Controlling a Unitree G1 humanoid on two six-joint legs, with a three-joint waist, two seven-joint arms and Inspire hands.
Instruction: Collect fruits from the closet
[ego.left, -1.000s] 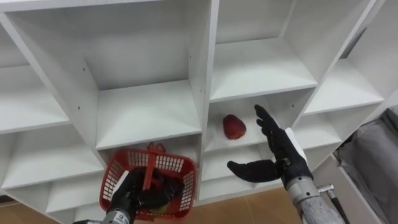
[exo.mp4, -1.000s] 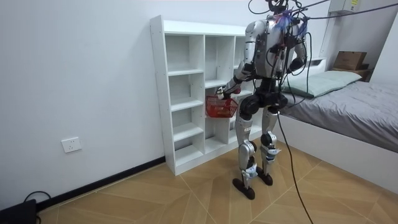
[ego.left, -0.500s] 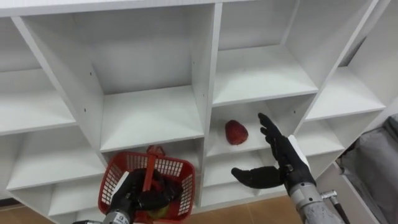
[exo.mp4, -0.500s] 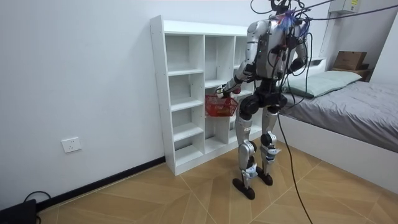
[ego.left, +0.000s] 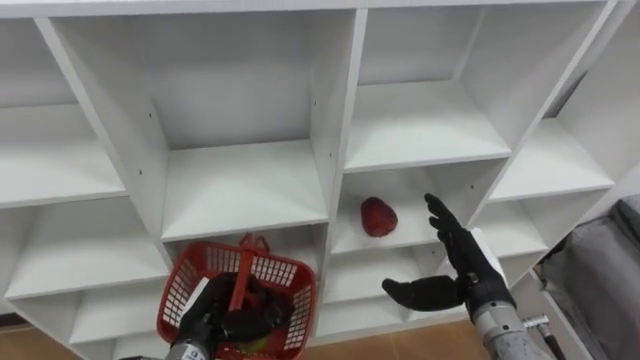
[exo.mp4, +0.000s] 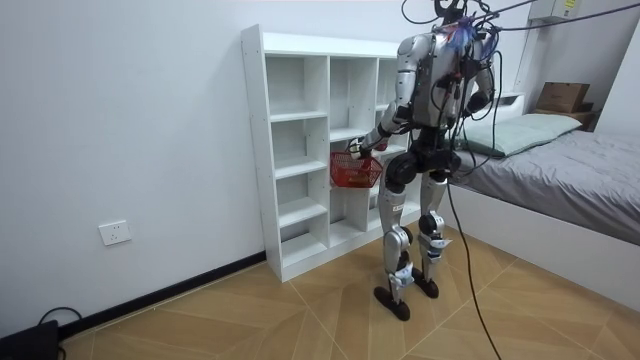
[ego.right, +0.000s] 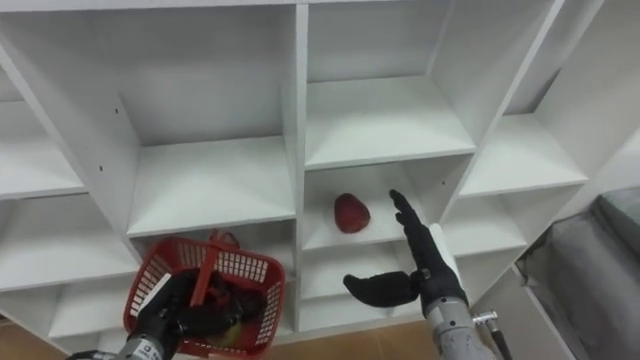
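A red fruit (ego.left: 378, 216) lies on a middle shelf of the white closet (ego.left: 335, 130), in the compartment right of the centre divider. My right hand (ego.left: 468, 262) is open, held just to the right of and below the fruit, apart from it. My left hand (ego.left: 210, 318) is shut on the upright handle of a red plastic basket (ego.left: 178, 285), which hangs at lower left in front of the shelves. Dark and yellow-green things lie in the basket, partly hidden by my hand. In the room view I stand facing the closet with the basket (exo.mp4: 355, 172) at waist height.
The closet's other compartments (ego.left: 240, 185) are bare white shelves with upright dividers between them. A grey bed (exo.mp4: 570, 170) stands close at the room view's right. Wooden floor (exo.mp4: 300, 310) lies behind me.
The eye view has tilted up a little, so the shelves sit lower in the picture. My right hand has drifted slightly down and right of the fruit, still open. The basket stays held.
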